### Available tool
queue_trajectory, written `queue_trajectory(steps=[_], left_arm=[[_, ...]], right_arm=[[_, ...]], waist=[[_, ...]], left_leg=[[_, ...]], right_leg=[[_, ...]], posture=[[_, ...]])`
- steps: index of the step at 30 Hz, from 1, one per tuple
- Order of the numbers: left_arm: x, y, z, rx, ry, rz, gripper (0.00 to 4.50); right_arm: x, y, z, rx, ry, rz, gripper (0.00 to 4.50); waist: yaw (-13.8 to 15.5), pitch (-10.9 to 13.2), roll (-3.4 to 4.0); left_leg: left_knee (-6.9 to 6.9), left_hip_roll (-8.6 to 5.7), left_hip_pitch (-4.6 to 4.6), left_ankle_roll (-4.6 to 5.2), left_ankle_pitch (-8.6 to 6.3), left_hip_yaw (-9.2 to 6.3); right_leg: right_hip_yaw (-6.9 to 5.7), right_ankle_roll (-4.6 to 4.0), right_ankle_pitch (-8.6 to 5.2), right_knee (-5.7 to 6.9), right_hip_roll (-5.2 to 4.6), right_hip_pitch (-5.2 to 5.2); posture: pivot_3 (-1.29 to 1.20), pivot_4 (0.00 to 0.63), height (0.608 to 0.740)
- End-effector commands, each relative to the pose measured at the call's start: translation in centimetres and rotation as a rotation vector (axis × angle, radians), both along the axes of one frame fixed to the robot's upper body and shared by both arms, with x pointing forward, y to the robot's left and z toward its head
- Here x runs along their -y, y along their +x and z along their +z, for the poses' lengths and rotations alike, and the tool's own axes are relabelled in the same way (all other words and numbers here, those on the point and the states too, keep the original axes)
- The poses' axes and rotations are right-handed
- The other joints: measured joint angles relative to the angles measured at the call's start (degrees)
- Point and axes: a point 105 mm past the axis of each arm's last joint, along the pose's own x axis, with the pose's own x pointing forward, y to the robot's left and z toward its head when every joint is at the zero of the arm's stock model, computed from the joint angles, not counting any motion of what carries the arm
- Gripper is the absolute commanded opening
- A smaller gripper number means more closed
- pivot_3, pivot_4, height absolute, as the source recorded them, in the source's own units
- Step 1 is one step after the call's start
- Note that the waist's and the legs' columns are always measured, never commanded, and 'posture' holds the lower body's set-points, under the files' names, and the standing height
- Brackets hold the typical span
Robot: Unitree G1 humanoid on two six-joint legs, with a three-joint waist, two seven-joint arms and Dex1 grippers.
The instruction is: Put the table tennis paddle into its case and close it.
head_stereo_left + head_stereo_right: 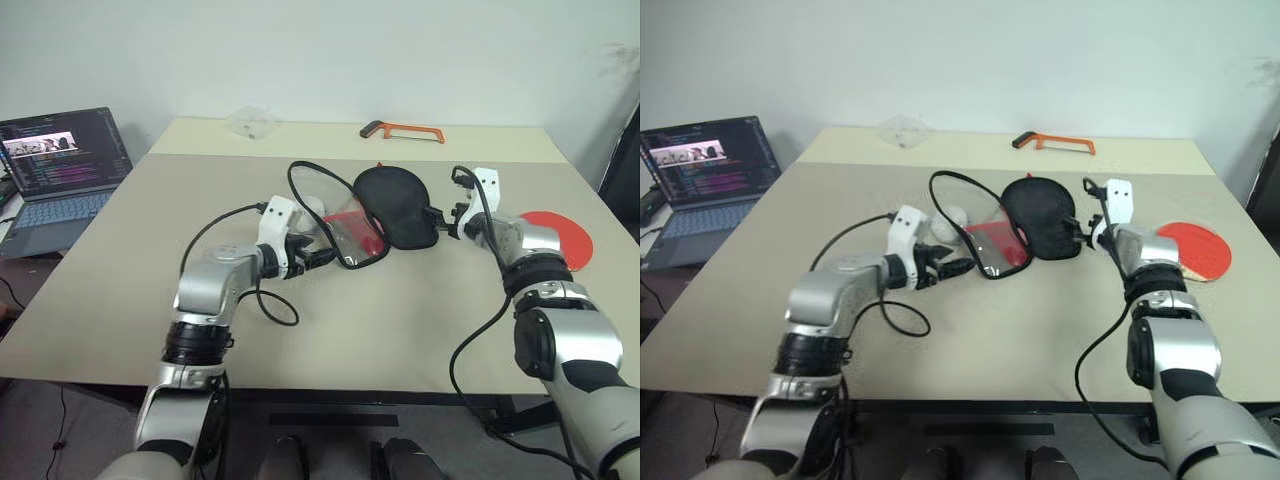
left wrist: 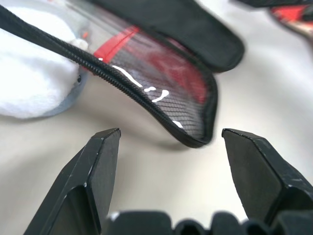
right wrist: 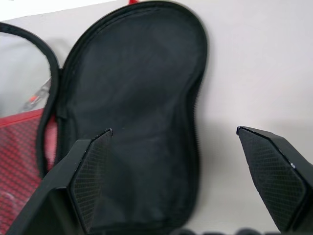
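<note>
The case lies unzipped in the middle of the table. Its black half (image 1: 395, 205) lies flat, and its flap (image 1: 350, 228), clear and red above with black mesh below, stands up on edge to the left of it. My left gripper (image 1: 325, 258) is open just short of the flap's lower mesh edge (image 2: 195, 115), not touching it. At the black half's right edge, my right gripper (image 1: 437, 218) is open down at table level, with the black fabric (image 3: 132, 112) in front of its fingers. The table tennis paddle (image 1: 1195, 248) lies red face up at the right, partly behind my right forearm.
A white ball-like thing (image 1: 315, 207) sits just behind the flap. An orange hacksaw (image 1: 405, 130) and a clear plastic bag (image 1: 250, 120) lie at the table's far side. An open laptop (image 1: 60, 170) stands on a lower surface to the left.
</note>
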Motion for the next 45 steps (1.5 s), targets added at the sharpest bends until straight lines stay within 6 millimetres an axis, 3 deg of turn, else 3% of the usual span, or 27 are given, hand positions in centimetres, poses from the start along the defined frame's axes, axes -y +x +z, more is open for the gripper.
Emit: queue_trajectory(steps=[1, 6, 15, 19, 29, 33, 41, 45], left_arm=[[-1.5, -2.3, 3.8, 0.142, -0.025, -0.11, 3.6], [-3.4, -3.4, 4.0, 0.157, 0.016, -0.127, 3.6], [-3.1, -3.6, 3.4, 0.15, 0.023, -0.126, 3.6], [-2.9, -3.7, 3.4, 0.151, 0.027, -0.123, 3.64], [-2.6, -3.5, 3.1, 0.152, 0.031, -0.115, 3.64], [-2.5, -3.4, 3.1, 0.157, 0.031, -0.116, 3.64], [-2.3, -3.1, 2.9, 0.161, 0.039, -0.105, 3.64], [-2.1, -3.0, 2.6, 0.156, 0.045, -0.106, 3.64]], right_arm=[[0.3, 0.4, 0.8, 0.034, 0.024, -0.051, 4.5], [-0.6, 0.3, -0.7, -0.014, 0.03, -0.029, 4.5], [-2.7, 0.0, -2.5, -0.061, 0.024, 0.005, 4.5], [-2.6, 0.2, -2.3, -0.048, 0.019, -0.01, 3.59], [-1.9, 0.2, -2.5, -0.049, 0.007, -0.04, 0.01], [-1.4, 0.3, -2.3, -0.038, 0.005, -0.069, 0.01], [2.8, 0.3, -1.4, 0.003, -0.052, -0.215, 0.01], [3.6, 0.4, -0.7, 0.034, -0.082, -0.23, 0.01]], waist=[[-0.4, 0.0, 0.0], [-0.5, 0.0, 0.0], [-0.8, 0.0, 0.0], [-0.8, 0.0, 0.0], [-0.8, 0.0, 0.0], [-0.8, 0.0, 0.0], [-0.7, 0.0, 0.0], [-0.8, 0.0, 0.0]], left_leg=[[-0.01, 0.0, 0.0, 0.0, 0.0, -0.01], [0.02, -0.01, 0.0, 0.0, 0.0, 0.01], [0.03, 0.0, 0.0, 0.02, 0.0, 0.0], [0.03, 0.01, 0.0, 0.02, 0.0, 0.01], [0.03, 0.01, 0.0, 0.02, 0.0, 0.01], [0.03, 0.0, 0.0, 0.02, 0.0, 0.01], [0.02, 0.0, -0.01, 0.02, 0.0, 0.01], [0.02, 0.0, 0.0, 0.02, 0.0, 0.03]], right_leg=[[-0.01, 0.0, 0.0, -0.01, 0.0, 0.0], [-0.01, 0.0, 0.0, -0.03, -0.03, 0.04], [-0.01, 0.0, 0.0, -0.03, -0.02, 0.03], [-0.01, 0.0, 0.0, -0.02, -0.02, 0.03], [0.0, 0.0, 0.0, -0.03, -0.01, 0.02], [0.0, 0.0, 0.0, -0.03, -0.01, 0.02], [0.0, 0.0, 0.0, -0.06, -0.02, 0.03], [0.01, 0.0, 0.0, -0.06, -0.02, 0.02]], posture=[[0.0, 0.15, 0.74], [0.0, 0.15, 0.74], [0.0, 0.15, 0.74], [0.0, 0.15, 0.74], [0.0, 0.15, 0.74], [0.0, 0.15, 0.74], [0.0, 0.15, 0.74], [0.0, 0.15, 0.74]])
